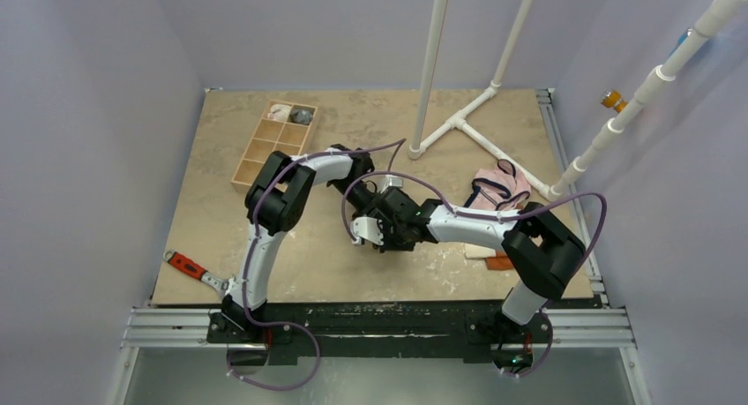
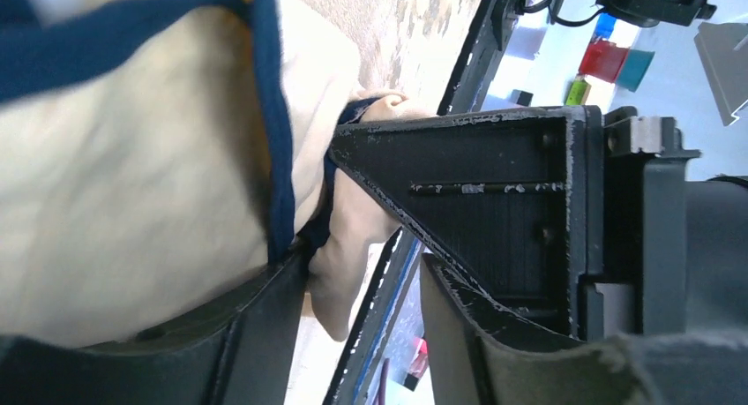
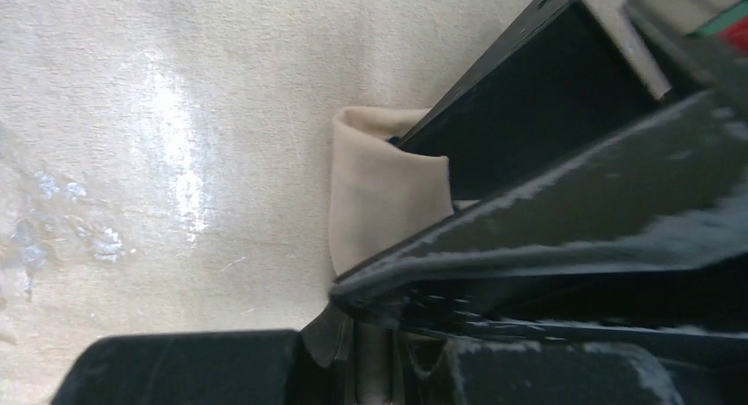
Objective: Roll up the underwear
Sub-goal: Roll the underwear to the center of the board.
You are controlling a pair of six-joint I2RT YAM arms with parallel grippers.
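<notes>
The underwear (image 2: 132, 184) is tan-beige fabric with navy edging and fills the left of the left wrist view. A fold of it hangs between the fingers of my left gripper (image 2: 363, 268), whose jaws stand apart with the table edge showing through the gap. In the right wrist view a tan fold (image 3: 379, 193) lies on the table, and my right gripper (image 3: 375, 343) is shut on a thin strip of it. In the top view both grippers, the left (image 1: 375, 213) and the right (image 1: 394, 233), meet at mid-table and hide the underwear.
Pink briefs (image 1: 498, 186) lie at the right by a white pipe frame (image 1: 459, 123). An orange cloth (image 1: 499, 262) lies under the right arm. A wooden divided box (image 1: 273, 140) stands at the back left. A red-handled tool (image 1: 190, 266) lies at the front left.
</notes>
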